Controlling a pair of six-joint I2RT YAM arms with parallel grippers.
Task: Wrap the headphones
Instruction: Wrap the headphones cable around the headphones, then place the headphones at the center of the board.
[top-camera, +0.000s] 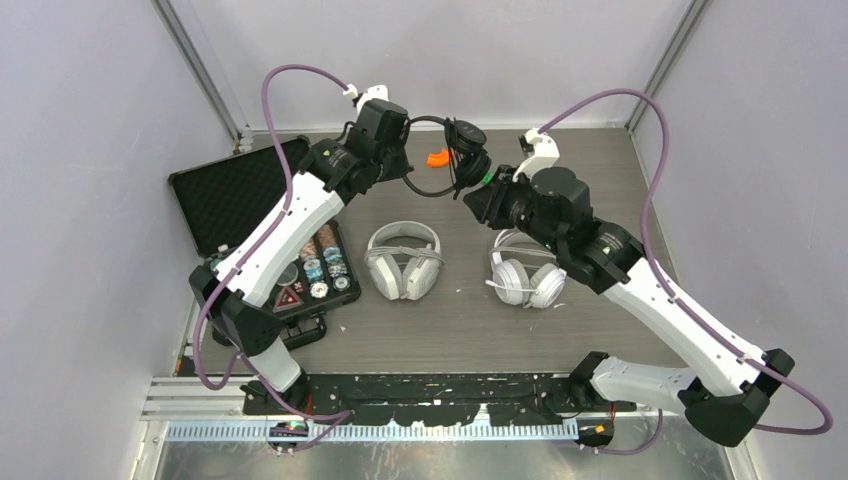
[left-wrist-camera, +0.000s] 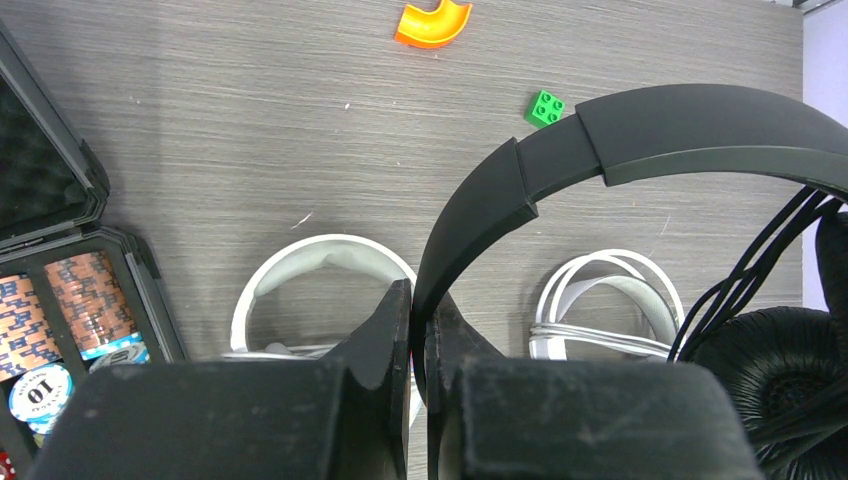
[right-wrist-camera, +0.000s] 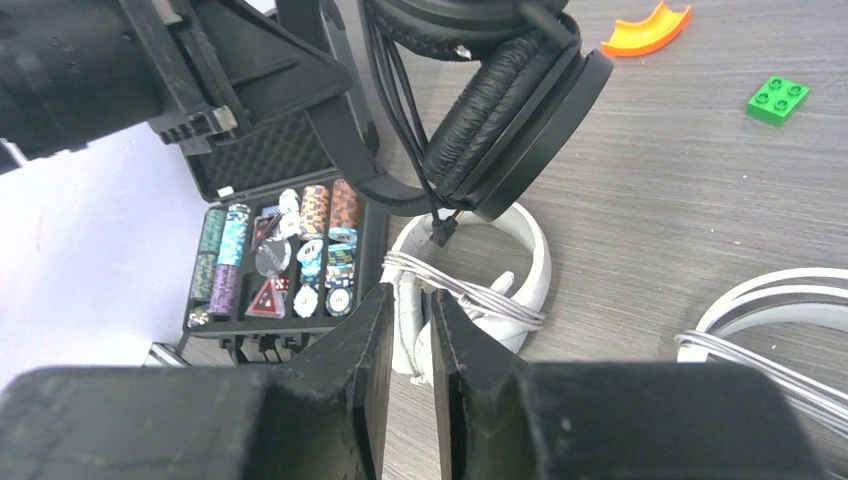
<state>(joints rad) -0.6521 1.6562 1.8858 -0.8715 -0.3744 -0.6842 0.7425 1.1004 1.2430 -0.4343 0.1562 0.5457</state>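
Note:
The black headphones (top-camera: 466, 150) hang above the far middle of the table. My left gripper (top-camera: 405, 140) is shut on their headband (left-wrist-camera: 640, 140), which runs between the jaws (left-wrist-camera: 418, 300). Their black cable (left-wrist-camera: 760, 260) runs in several strands down by the ear cups (right-wrist-camera: 520, 110), and its plug (right-wrist-camera: 443, 230) dangles free. My right gripper (top-camera: 482, 200) sits just right of and below the ear cups, open a little with nothing between its fingers (right-wrist-camera: 408, 300). Two white headphones (top-camera: 403, 260) (top-camera: 527, 275) lie on the table with white cables round them.
An open black case (top-camera: 240, 190) with poker chips (right-wrist-camera: 280, 250) lies at the left. An orange curved piece (left-wrist-camera: 432, 22) and a green brick (left-wrist-camera: 545, 107) lie on the far table. Grey walls close in both sides.

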